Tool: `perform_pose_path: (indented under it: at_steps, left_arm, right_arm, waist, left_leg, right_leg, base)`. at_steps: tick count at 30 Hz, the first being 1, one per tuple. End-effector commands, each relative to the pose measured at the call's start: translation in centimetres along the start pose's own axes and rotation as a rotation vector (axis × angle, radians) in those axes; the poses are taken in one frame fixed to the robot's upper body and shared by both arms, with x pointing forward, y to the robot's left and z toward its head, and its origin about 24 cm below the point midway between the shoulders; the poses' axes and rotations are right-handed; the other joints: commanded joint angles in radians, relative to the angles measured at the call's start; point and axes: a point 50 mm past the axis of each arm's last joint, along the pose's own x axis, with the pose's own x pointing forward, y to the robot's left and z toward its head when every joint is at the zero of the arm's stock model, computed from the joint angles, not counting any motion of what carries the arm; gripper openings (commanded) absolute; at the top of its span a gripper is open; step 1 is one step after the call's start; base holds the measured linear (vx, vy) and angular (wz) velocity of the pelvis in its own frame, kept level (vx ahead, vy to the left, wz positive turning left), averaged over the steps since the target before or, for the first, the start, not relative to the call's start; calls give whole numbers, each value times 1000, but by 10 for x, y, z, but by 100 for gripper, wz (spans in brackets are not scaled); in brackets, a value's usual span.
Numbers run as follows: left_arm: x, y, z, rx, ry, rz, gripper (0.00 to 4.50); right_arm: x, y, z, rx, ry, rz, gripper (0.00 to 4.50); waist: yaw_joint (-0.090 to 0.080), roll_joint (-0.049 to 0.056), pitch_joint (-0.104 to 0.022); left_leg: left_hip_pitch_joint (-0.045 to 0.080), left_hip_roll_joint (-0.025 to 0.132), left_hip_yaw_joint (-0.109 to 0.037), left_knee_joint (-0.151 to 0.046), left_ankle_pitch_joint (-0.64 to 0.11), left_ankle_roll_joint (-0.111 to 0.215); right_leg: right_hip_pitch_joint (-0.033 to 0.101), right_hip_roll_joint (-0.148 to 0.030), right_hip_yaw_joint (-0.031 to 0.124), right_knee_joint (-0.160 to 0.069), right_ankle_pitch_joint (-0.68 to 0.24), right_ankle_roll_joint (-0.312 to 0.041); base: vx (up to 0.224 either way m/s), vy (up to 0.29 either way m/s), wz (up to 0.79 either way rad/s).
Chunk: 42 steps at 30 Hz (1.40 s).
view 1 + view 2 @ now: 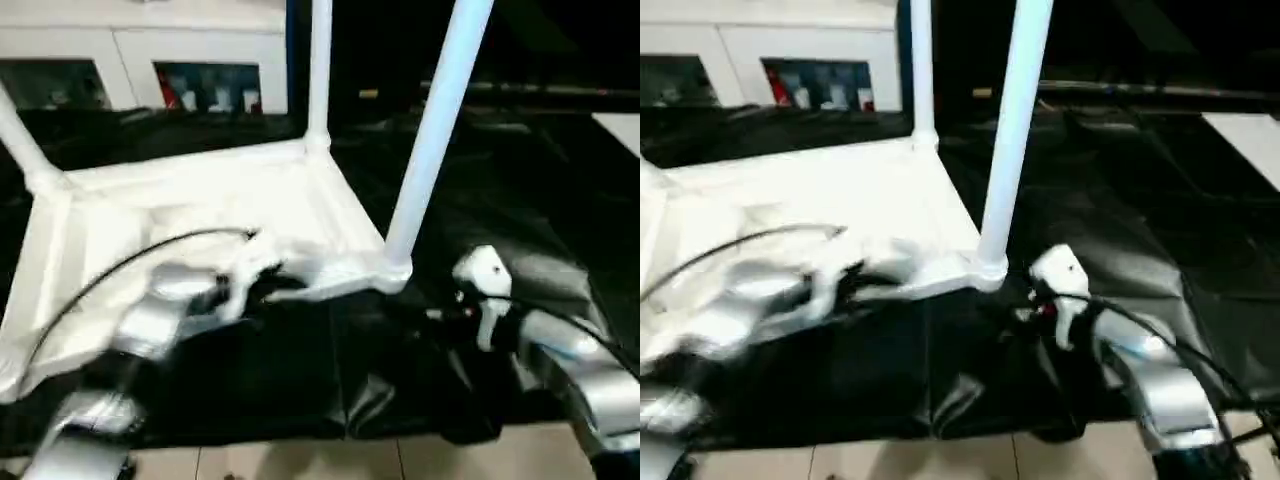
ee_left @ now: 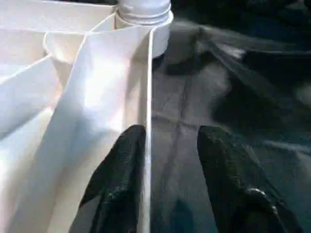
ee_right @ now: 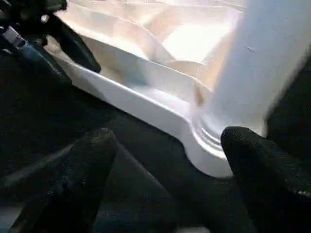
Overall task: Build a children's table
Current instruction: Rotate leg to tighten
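Observation:
The children's table lies upside down on the black cloth, its ribbed underside [image 1: 200, 200] facing up. Three white legs stand in corner sockets: a near right leg [image 1: 435, 130], a far right leg [image 1: 320, 70] and a far left leg [image 1: 20, 140]. My left gripper [image 2: 170, 165] is at the table's near rim [image 2: 146, 97]. One finger [image 2: 121, 170] is inside the rim, the other [image 2: 228, 179] outside and clear of it. My right gripper [image 3: 175, 165] hovers open above the cloth just before the near right socket [image 3: 214, 145], touching nothing.
The black cloth [image 1: 480, 180] drapes the large table, and its front edge meets pale floor tiles [image 1: 300, 460]. A white glass-door cabinet [image 1: 140, 60] stands behind. A black cable [image 1: 120, 260] arcs over my left forearm. A white surface [image 1: 620, 130] shows at far right.

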Motion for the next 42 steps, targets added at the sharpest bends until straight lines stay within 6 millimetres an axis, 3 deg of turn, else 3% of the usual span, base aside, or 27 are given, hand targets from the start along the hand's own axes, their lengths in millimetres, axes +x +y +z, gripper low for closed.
perform_pose_path:
  at_steps: [1, 4, 5, 6, 7, 8, 9, 10, 12, 13, 18, 19, 20, 21, 26, 32, 36, 42]
  left_arm:
    - [-3, -10, 7, 3, -8, -76, 232]
    - [-14, -17, 3, -8, 32, -71, 249]
    - [-24, -23, 0, -25, 70, -55, 263]
    - [-25, -24, 0, -29, 76, -53, 276]
    - [-30, -29, -2, -44, 99, -53, 282]
    - [-31, -29, -2, -46, 102, -54, 293]
    - [-34, -32, -4, -53, 124, -50, 303]
    - [-36, -35, -4, -56, 144, -48, 312]
    - [-42, -41, -4, -69, 159, -48, 328]
    - [-44, -42, -3, -67, 159, -32, 336]
    - [-50, -40, -4, -51, 199, 46, 381]
    - [-52, -38, -8, -47, 227, 70, 381]
    - [-54, -38, -10, -43, 252, 97, 389]
    - [-55, -37, -11, -42, 262, 107, 389]
    - [-63, -36, -19, -9, 389, 179, 422]
    - [-65, -33, -22, 40, 457, 225, 446]
    - [-65, -30, -23, 67, 482, 248, 446]
    - [-65, -29, -24, 80, 501, 258, 446]
  right_arm:
    - [3, 4, 6, 22, -24, 55, 385]
    - [20, 8, 8, 36, -47, 67, 385]
    - [41, 9, 9, 53, -66, 41, 385]
    - [45, 9, 9, 53, -69, 35, 385]
    - [60, 10, 9, 50, -75, 9, 385]
    - [62, 10, 9, 52, -75, 4, 385]
    - [72, 11, 7, 62, -68, -14, 385]
    - [79, 12, 7, 67, -65, -17, 385]
    - [93, 19, 12, 84, -76, 18, 385]
    - [101, 24, 16, 88, -89, 51, 385]
    - [113, 23, 25, 74, -121, 53, 385]
    - [116, 21, 27, 66, -128, 23, 385]
    - [118, 17, 28, 73, -136, -7, 385]
    - [119, 16, 28, 77, -139, -18, 385]
    - [123, -10, 27, 197, -173, -285, 385]
    - [106, -45, 12, 369, -201, -577, 385]
    - [93, -63, 5, 397, -202, -713, 385]
    - [85, -73, 2, 389, -193, -767, 385]
  waist:
    - [2, 5, -56]
    - [-4, 0, -52]
    - [-11, -1, -53]
    - [-24, -3, -46]
    - [-27, 1, -46]
    - [-27, 1, -46]
    - [-24, 4, -45]
    - [-25, -9, -48]
    - [-23, -11, -46]
    - [-20, -1, -47]
    - [-13, -2, -53]
    - [-14, -29, -54]
    - [-11, -22, -52]
    - [-13, -13, -53]
    - [-17, -15, -53]
    - [-2, -11, -53]
    - [0, -9, -56]
    - [-1, -18, -56]
  left_leg:
    - [11, 21, 5, -58, -153, 60]
    - [5, 18, 6, -61, -160, 54]
    - [6, 18, 5, -62, -187, 38]
    - [0, 15, 2, -70, -216, 18]
    - [7, 17, 2, -68, -245, 1]
    - [7, 17, 2, -68, -245, 1]
    - [15, 16, 4, -68, -266, -12]
    - [11, 16, 2, -67, -242, -12]
    - [12, 17, 4, -69, -237, -9]
    - [19, 17, 4, -69, -232, -15]
    - [17, 13, 6, -63, -159, -14]
    - [13, 11, 9, -62, -141, -5]
    - [10, 11, 6, -63, -137, -5]
    - [14, 12, 6, -63, -145, -11]
    - [19, 12, 6, -63, -173, -41]
    - [25, 11, 7, -63, -207, -61]
    - [20, 8, 6, -60, -206, -65]
    - [14, 4, 6, -56, -206, -61]
  right_leg:
    - [53, -32, 32, -51, -29, -259]
    - [52, -31, 30, -52, -59, -255]
    - [48, -34, 30, -51, -108, -248]
    - [48, -33, 29, -60, -192, -230]
    - [41, -36, 33, -65, -247, -218]
    - [41, -36, 33, -65, -247, -218]
    - [35, -32, 36, -71, -283, -201]
    - [38, -34, 38, -60, -246, -208]
    - [36, -30, 37, -62, -229, -206]
    - [33, -26, 36, -58, -194, -212]
    - [42, -21, 35, -42, -34, -233]
    - [48, -21, 34, -43, -24, -229]
    - [49, -25, 36, -39, -34, -227]
    - [45, -27, 36, -42, -58, -222]
    - [41, -24, 39, -43, -83, -214]
    - [36, -19, 39, -42, -95, -197]
    - [41, -20, 38, -39, -89, -191]
    - [45, -18, 37, -39, -105, -184]
  base:
    - [0, 0, 0]
    - [0, 0, 0]
    - [0, 0, 0]
    - [0, 0, 0]
    - [0, 0, 0]
    - [0, 0, 0]
    - [0, 0, 0]
    - [0, 0, 0]
    - [0, 0, 0]
    - [0, 0, 0]
    - [0, 0, 0]
    - [0, 0, 0]
    - [0, 0, 0]
    - [0, 0, 0]
    - [0, 0, 0]
    - [0, 0, 0]
    - [0, 0, 0]
    - [0, 0, 0]
